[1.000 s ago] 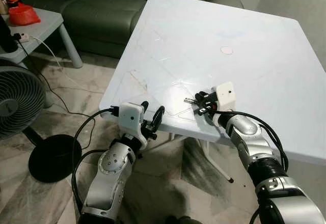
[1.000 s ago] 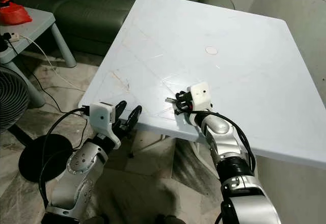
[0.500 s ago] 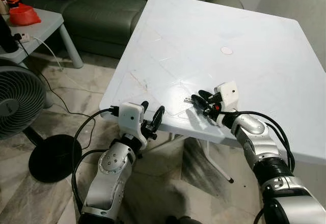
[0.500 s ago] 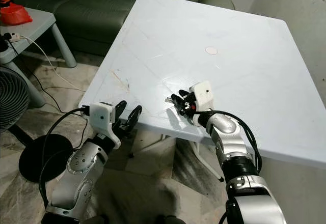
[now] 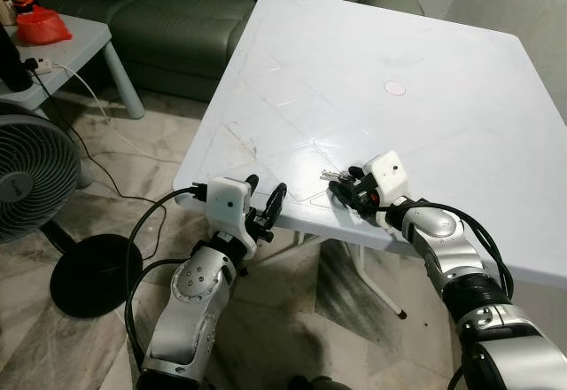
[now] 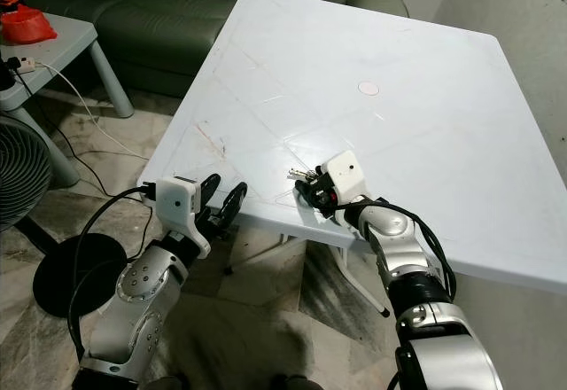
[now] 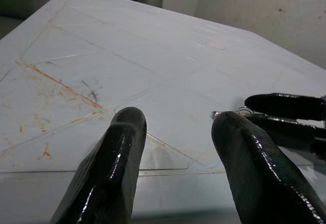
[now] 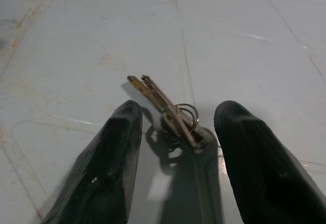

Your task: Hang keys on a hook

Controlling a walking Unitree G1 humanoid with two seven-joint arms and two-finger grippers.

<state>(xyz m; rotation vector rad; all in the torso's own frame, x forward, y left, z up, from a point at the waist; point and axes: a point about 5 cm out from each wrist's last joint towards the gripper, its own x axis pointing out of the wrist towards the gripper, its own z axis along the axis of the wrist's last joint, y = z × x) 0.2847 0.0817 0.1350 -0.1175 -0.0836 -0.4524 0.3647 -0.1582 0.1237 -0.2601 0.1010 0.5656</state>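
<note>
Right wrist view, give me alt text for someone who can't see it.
A small bunch of keys on a ring lies flat on a pale table, between the two open black fingers of the right end effector, which is low over the keys without closing on them. Faint orange stains mark the tabletop.

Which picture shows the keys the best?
The right wrist view: the keys lie large and sharp on the white table, between the right gripper's two open fingers. The eye views show them tiny; the left wrist view shows a glint.
</note>
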